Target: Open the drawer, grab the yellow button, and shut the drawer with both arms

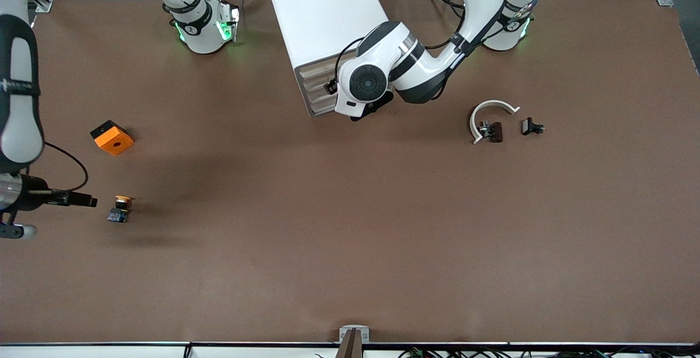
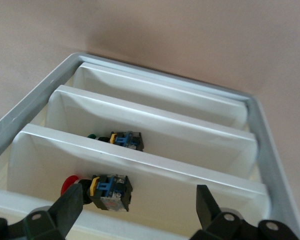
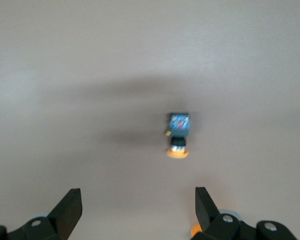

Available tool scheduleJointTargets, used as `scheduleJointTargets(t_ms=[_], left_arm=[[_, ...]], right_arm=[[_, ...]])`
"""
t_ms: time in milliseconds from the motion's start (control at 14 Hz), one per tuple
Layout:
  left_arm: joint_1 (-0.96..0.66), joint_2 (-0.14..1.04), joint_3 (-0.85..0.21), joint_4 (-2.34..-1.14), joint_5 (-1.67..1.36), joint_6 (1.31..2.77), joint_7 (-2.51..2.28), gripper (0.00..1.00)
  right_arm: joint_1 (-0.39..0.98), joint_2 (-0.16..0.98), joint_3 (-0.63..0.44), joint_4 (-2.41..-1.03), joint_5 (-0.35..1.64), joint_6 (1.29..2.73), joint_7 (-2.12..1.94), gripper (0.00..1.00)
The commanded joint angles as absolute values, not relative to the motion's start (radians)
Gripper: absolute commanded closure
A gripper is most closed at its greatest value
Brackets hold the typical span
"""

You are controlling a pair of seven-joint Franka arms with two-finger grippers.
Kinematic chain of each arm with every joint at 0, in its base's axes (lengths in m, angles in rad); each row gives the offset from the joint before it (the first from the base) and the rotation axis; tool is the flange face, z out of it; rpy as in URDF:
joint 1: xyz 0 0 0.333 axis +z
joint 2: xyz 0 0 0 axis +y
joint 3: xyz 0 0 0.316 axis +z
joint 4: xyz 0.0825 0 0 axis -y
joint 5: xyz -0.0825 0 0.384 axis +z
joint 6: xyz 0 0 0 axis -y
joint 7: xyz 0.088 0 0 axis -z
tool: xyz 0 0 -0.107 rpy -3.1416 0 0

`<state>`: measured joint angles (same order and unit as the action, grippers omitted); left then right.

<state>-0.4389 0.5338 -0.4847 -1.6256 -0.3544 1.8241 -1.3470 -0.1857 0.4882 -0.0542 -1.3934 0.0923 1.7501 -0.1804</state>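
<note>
The button, orange cap on a black-and-blue body, lies on the brown table near the right arm's end; it also shows in the right wrist view. My right gripper hangs open above the table beside it, holding nothing. In the front view the right arm's base, forearm, wrist and gripper show, at the picture's left. The white cabinet stands between the arms' bases. My left gripper is open at the cabinet's drawer fronts, just before the drawer holding a red-capped button. I cannot tell whether that drawer is pulled out.
An orange block with a black hole sits farther from the front camera than the button. Another drawer holds a green-capped button. A white C-shaped piece and two small black clips lie toward the left arm's end.
</note>
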Motion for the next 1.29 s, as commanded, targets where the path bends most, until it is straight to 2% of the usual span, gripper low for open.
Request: scheduleJointTargets(t_ms=[0,143,358,645,932,1218], left_arm=[[-0.42,0.532,-0.44,-1.55,-0.313,1.789,-1.361,0.0],[-0.384,0.528,-0.397,-1.508,-0.261,1.752,-1.35,0.0],[-0.246,0.512,-0.393,-1.464,-0.256,1.74,-1.283,0.0],[-0.079,0.437,-0.396,-1.391,-0.209,1.6,-1.122,0.0],[0.076,0.339,-0.393,-1.394,-0.138,1.43,-0.777,0.0],[0.237,0.217,-0.387,-1.407,-0.109,1.329,-0.464,0.0]], right_arm=[[-0.169,0.477,-0.054,-1.296,0.097,1.596,-0.164,0.0],[-0.146,0.433,-0.054,-1.281,0.087,1.534,-0.115,0.0],[-0.086,0.365,-0.057,-1.279,0.011,1.514,-0.098,0.0],[-0.091,0.342,-0.055,-1.187,0.012,1.431,-0.106,0.0],[-0.084,0.334,-0.054,-1.186,0.02,1.344,-0.094,0.0],[-0.087,0.226,-0.054,-1.186,0.038,1.315,-0.103,0.0]])
